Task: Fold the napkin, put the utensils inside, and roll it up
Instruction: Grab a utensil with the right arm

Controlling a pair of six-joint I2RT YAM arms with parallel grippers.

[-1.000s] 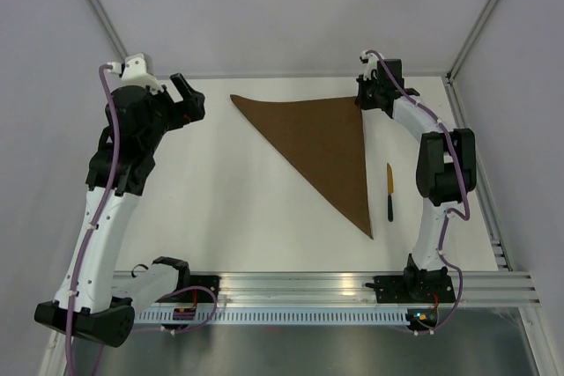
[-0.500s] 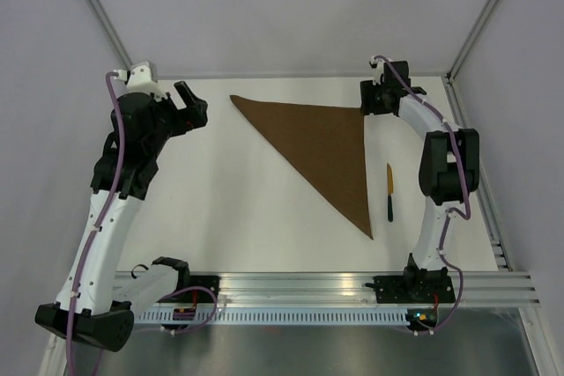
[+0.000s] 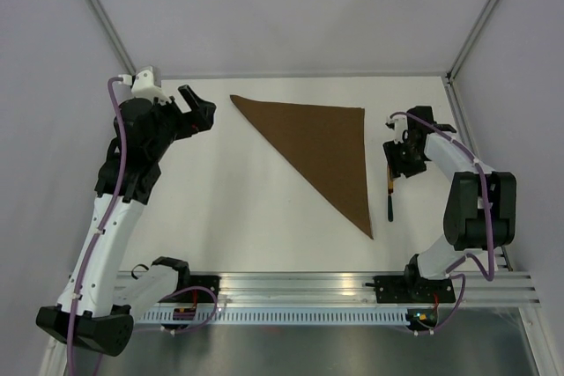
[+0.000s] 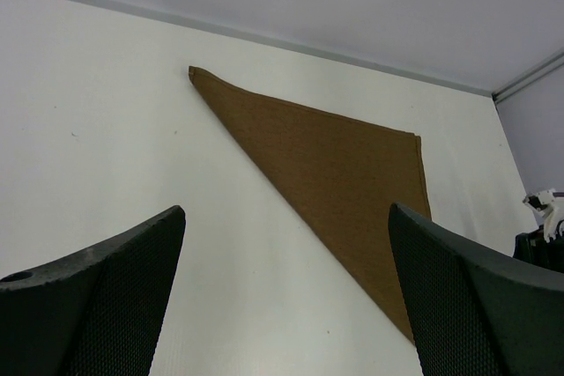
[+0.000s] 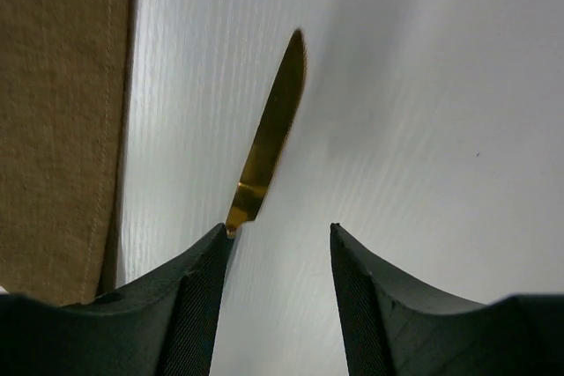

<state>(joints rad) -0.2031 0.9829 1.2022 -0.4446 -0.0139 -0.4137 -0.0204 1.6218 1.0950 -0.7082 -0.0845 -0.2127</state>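
Knife (image 3: 390,200) lies flat on the table (image 3: 247,191), just right of the napkin (image 3: 330,151), which is folded into a triangle, and not touching it. Its long axis runs near-to-far, parallel to the cloth's right edge, yellow blade toward the far side and dark handle toward the arm bases. Right gripper (image 3: 393,167) sits low over the blade end, jaws partly apart and clamping nothing; left gripper (image 3: 201,110) is spread wide, empty, off the napkin's far-left corner.

White table (image 3: 247,191), folded napkin (image 3: 322,143), knife (image 3: 390,202)
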